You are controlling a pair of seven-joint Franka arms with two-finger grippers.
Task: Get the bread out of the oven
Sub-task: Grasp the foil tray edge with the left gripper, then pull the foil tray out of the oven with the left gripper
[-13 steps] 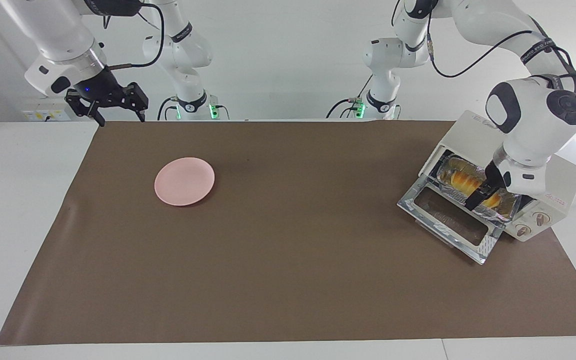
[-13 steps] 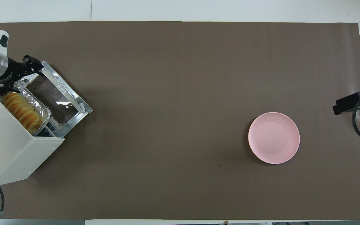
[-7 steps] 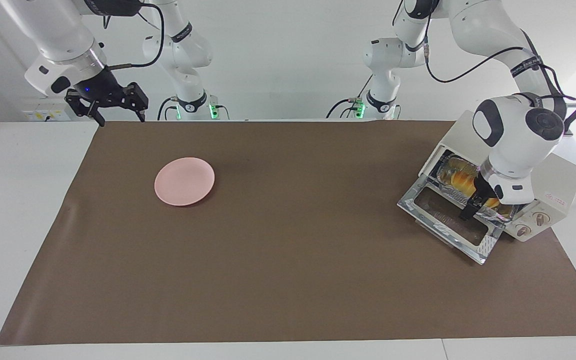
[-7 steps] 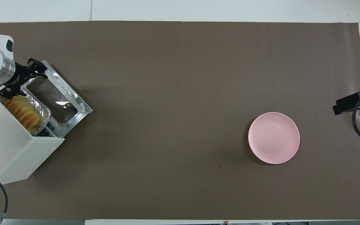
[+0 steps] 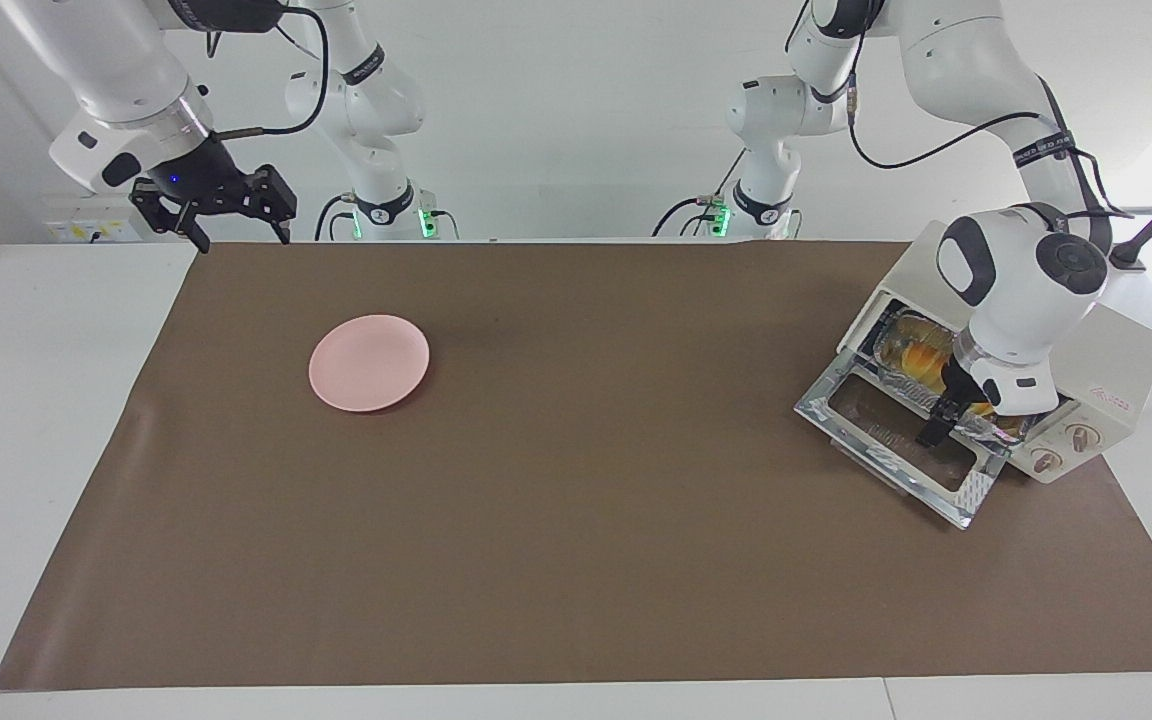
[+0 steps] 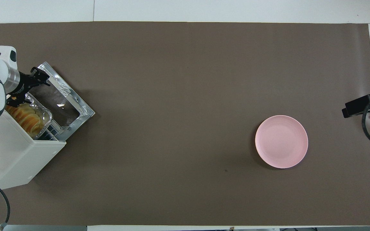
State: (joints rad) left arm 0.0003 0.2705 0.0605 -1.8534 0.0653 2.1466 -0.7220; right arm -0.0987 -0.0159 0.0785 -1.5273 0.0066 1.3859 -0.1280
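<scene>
Facing view: at the left arm's end of the counter stands the cream-white oven, its glass door dropped open and lying flat on the brown mat. The bread, a ridged golden loaf, sits in a shiny foil tray on the rack inside the oven mouth. The left end effector points down at the front lip of that tray, where tray meets door. A second ago it hung by one end of the loaf; it has since slid toward the door edge and sunk lower, its fingers beginning to draw together (whether they have closed on the tray lip I cannot tell). This probably means the tray is to be pulled out first, so the bread is not yet out. The right end effector waits in the air over the counter's edge at the right arm's end, fingers spread wide, holding nothing.

Overhead view: the left end effector shows at the tray's corner beside the door frame, the bread partly under the oven roof. A pink plate lies well apart, toward the right arm's end. The oven roof and open door crowd any reach to the loaf.
</scene>
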